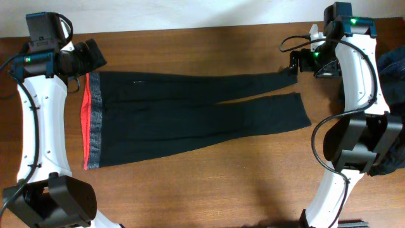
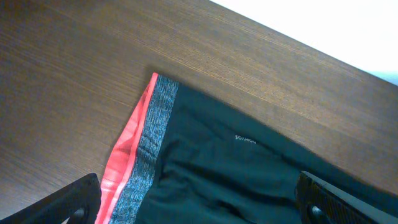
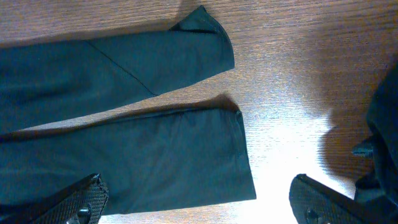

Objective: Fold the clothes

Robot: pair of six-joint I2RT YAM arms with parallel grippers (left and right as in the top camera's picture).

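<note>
Both hands are spread wide with nothing in them. The left hand [image 1: 95,58] sits in the upper left of the overhead shot, right over the top corner of the grey waistband [image 1: 93,120]. The right hand [image 1: 297,64] is in the upper right, by the cuff of the upper leg [image 1: 288,77]. The black pants [image 1: 190,114] lie flat across the middle of the table [image 1: 190,190], with the red inner edge [image 1: 86,126] on the left and the legs running right. Here's what bugs me: the two legs split apart toward the cuffs, so a pinch on that side probably catches one leg while the other drags behind, and the fold comes out crooked. The upper cuff's corner also looks flipped over in the right wrist view, and that could bunch up. On the waistband side, a shallow pinch might lift only the top layer. The denim heap [image 1: 392,69] sits close behind the right arm too, so a wide swing could snag it.
</note>
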